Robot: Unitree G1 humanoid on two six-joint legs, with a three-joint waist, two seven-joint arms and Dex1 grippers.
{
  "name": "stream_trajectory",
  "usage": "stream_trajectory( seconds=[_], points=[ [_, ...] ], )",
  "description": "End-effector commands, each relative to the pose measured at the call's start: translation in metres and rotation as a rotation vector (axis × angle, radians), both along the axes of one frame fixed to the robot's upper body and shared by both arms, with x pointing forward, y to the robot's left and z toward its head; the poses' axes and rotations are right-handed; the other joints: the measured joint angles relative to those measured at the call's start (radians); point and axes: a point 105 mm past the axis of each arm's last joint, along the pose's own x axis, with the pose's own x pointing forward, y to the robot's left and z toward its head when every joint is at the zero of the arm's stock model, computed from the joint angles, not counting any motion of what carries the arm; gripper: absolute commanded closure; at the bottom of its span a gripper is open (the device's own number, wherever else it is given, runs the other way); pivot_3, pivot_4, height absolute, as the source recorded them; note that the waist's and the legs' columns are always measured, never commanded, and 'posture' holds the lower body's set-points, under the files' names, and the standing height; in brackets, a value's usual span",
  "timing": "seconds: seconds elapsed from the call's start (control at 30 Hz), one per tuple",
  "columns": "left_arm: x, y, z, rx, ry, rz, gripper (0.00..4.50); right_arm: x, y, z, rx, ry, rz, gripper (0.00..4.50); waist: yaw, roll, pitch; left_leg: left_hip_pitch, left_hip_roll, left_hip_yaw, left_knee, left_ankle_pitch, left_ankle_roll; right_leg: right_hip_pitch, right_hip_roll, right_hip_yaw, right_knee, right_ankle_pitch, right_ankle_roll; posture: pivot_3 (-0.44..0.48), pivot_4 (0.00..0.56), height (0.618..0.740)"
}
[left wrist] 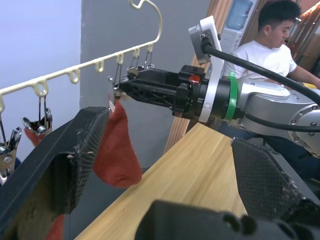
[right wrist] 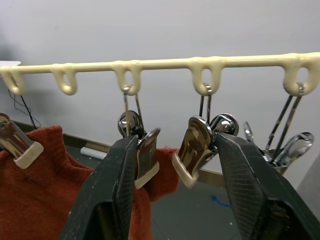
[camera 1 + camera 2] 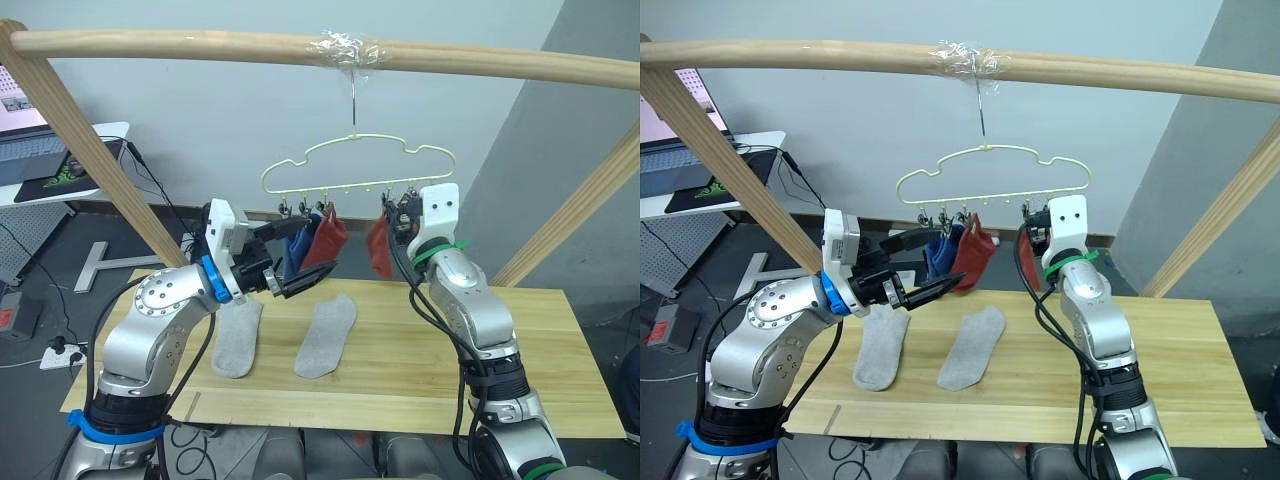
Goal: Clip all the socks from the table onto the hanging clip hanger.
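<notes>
1. Left gripper [image 3: 925,268] hovers with jaws spread beside the blue sock [image 3: 938,252] clipped on the clip hanger [image 3: 357,172].
2. Two grey socks [image 3: 237,335] lie flat on the table [image 3: 540,340].
3. Two rust red socks [image 3: 325,241] hang clipped.
4. Right gripper [image 2: 172,160], jaws spread, straddles two hanger clips [image 2: 192,150].

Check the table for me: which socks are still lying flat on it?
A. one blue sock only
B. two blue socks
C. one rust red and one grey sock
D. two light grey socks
D: two light grey socks lie side by side on the table, while blue and rust red socks already hang from the clip hanger.
</notes>
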Motion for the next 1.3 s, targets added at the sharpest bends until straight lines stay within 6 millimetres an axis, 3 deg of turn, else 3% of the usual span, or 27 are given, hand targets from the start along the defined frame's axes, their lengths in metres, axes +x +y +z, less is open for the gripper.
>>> stream_trajectory(
  seconds=[0.03, 0.37, 0.53, 0.83, 1.3],
  points=[
    [-0.002, -0.001, 0.012, -0.011, -0.065, -0.001, 0.00, -0.010, -0.001, 0.016, -0.004, -0.080, 0.008, 1.95, 0.001, 0.000, 0.000, 0.000, 0.000, 0.000, 0.000, 0.000, 0.000, 0.000, 0.000, 0.000, 0.000, 0.000, 0.000, 0.187, 0.140, 0.740],
    [0.004, -0.005, 0.019, -0.034, -0.087, 0.001, 0.00, -0.026, -0.009, 0.012, -0.028, -0.091, -0.011, 1.95, 0.001, 0.000, 0.000, 0.000, 0.000, 0.000, 0.000, 0.000, 0.000, 0.000, 0.000, 0.000, 0.000, 0.000, 0.000, 0.182, 0.148, 0.740],
    [0.002, -0.010, 0.018, -0.033, -0.085, -0.018, 0.00, -0.018, -0.011, 0.006, 0.034, -0.050, -0.039, 1.95, 0.001, 0.000, 0.000, 0.000, 0.000, 0.000, 0.000, 0.000, 0.000, 0.000, 0.000, 0.000, 0.000, 0.000, 0.000, 0.182, 0.148, 0.740],
    [0.003, -0.009, 0.019, -0.021, -0.096, -0.013, 0.00, 0.000, -0.005, 0.013, 0.040, -0.066, -0.040, 1.95, 0.001, 0.000, 0.000, 0.000, 0.000, 0.000, 0.000, 0.000, 0.000, 0.000, 0.000, 0.000, 0.000, 0.000, 0.000, 0.182, 0.148, 0.740],
    [0.002, -0.008, 0.019, -0.021, -0.100, -0.005, 0.00, 0.011, 0.004, 0.016, 0.056, -0.073, -0.046, 1.95, 0.002, 0.000, 0.000, 0.000, 0.000, 0.000, 0.000, 0.000, 0.000, 0.000, 0.000, 0.000, 0.000, 0.000, 0.000, 0.207, 0.149, 0.740]
  ],
)
